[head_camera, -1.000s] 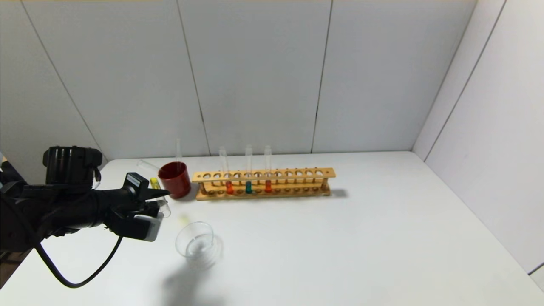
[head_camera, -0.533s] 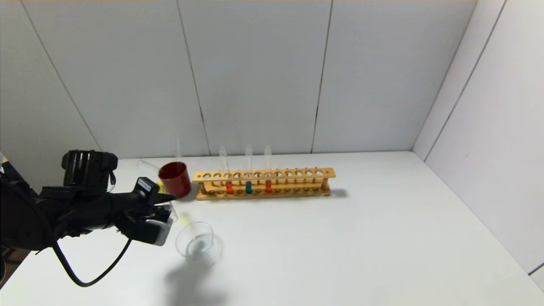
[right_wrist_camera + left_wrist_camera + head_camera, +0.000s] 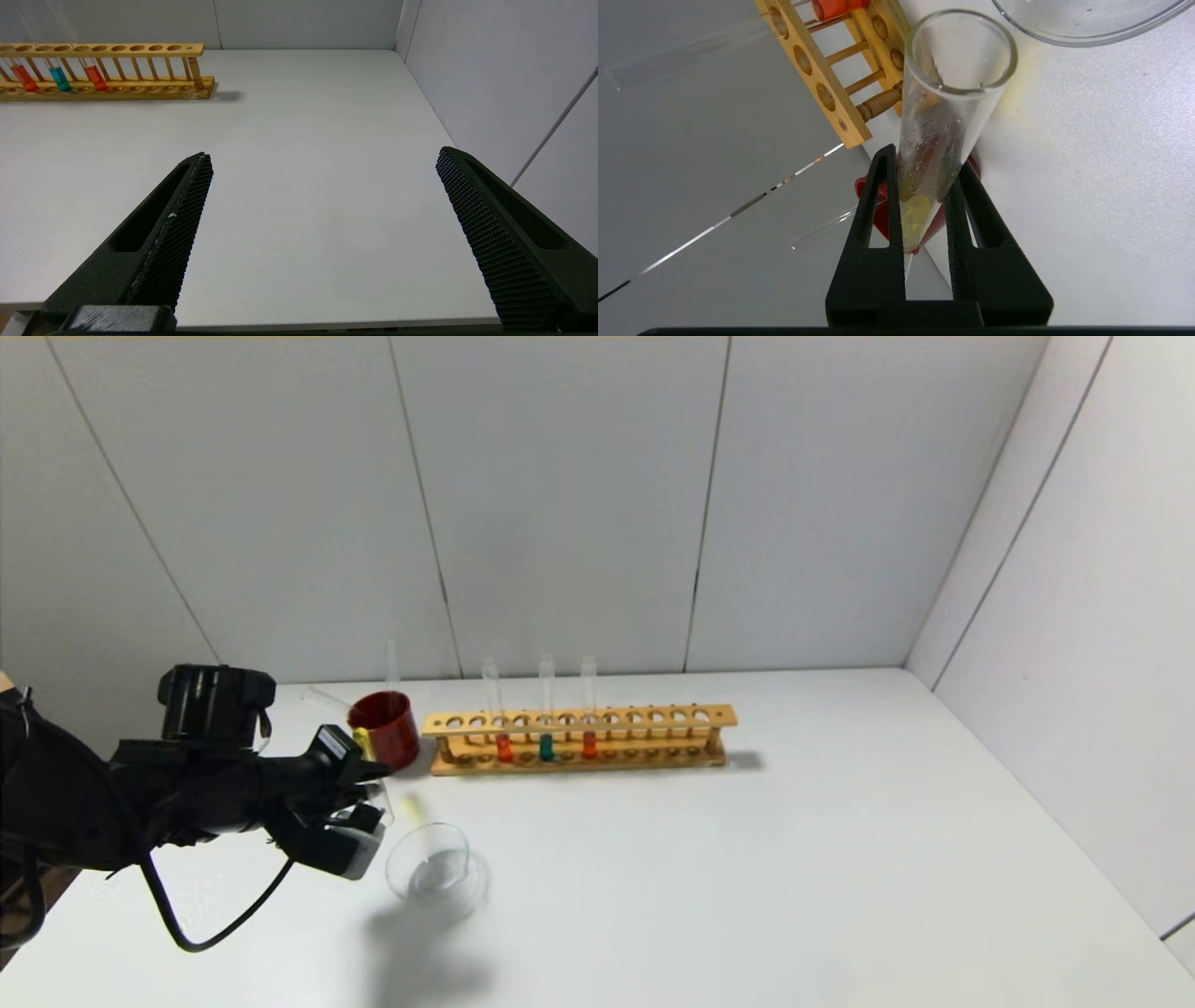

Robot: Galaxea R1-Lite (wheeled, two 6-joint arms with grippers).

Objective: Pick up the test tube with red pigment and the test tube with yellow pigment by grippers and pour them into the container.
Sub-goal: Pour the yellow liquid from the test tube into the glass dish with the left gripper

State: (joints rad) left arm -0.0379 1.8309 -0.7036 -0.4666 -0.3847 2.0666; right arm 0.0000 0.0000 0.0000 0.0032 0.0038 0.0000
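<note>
White matte table [image 3: 747,859], grey panelled walls [image 3: 560,504] behind and on your right. Left gripper [image 3: 359,793] at 9 o'clock, fingers clamped on the test tube with yellow pigment [image 3: 943,121], tilted, its mouth just beside the container [image 3: 429,868] at 8 o'clock. Dark red cup [image 3: 385,728] and wooden rack [image 3: 579,737] at 11 to 12 o'clock; the test tube with red pigment [image 3: 588,709] stands upright in the rack. Right gripper [image 3: 322,196] spread wide, holding nothing, above bare tabletop

The left claw [image 3: 359,793] has carried the test tube with yellow pigment [image 3: 373,775] nearer the container [image 3: 431,875].
</note>
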